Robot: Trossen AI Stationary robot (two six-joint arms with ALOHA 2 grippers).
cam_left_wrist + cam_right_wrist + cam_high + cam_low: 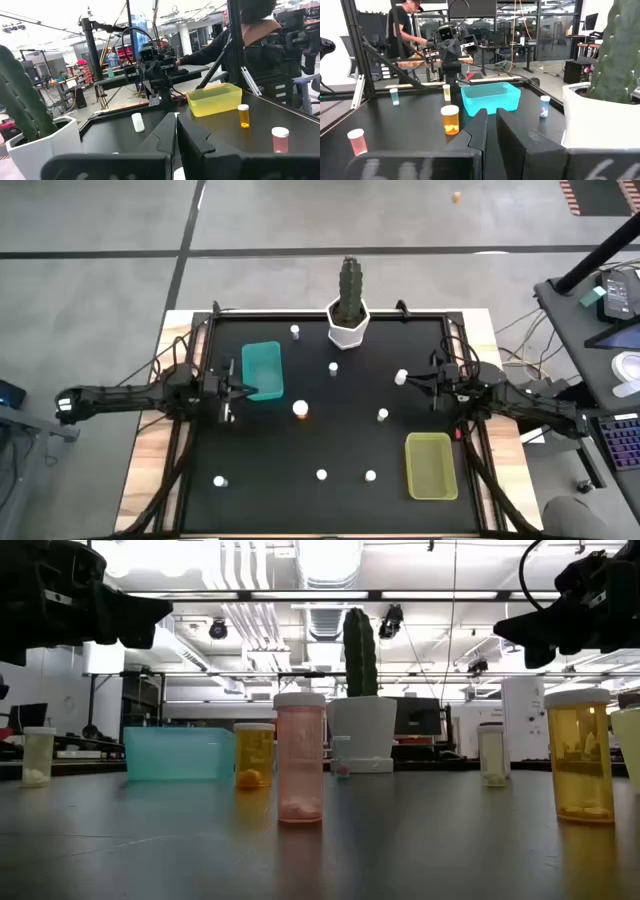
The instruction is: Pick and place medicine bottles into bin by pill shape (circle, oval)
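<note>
Several small white-capped medicine bottles stand apart on the black table (330, 440): one orange (300, 409), others (333, 367), (383, 414) around it. One bottle (401, 377) stands beside my right gripper. My left gripper (245, 390) is shut and empty, raised (150, 615) by the teal bin's near-left edge. My right gripper (415, 380) is shut and empty, also raised (510, 630). The orange bottle (450, 119) stands ahead of the right fingers. A standing white bottle (137, 122) shows ahead of the left fingers.
A teal bin (262, 370) sits at the left middle and a yellow bin (430, 466) at the near right. A cactus in a white hexagonal pot (348, 320) stands at the far edge. More bottles (220, 480), (321, 474), (370, 475) stand near the front. A person (405, 25) stands beyond the table.
</note>
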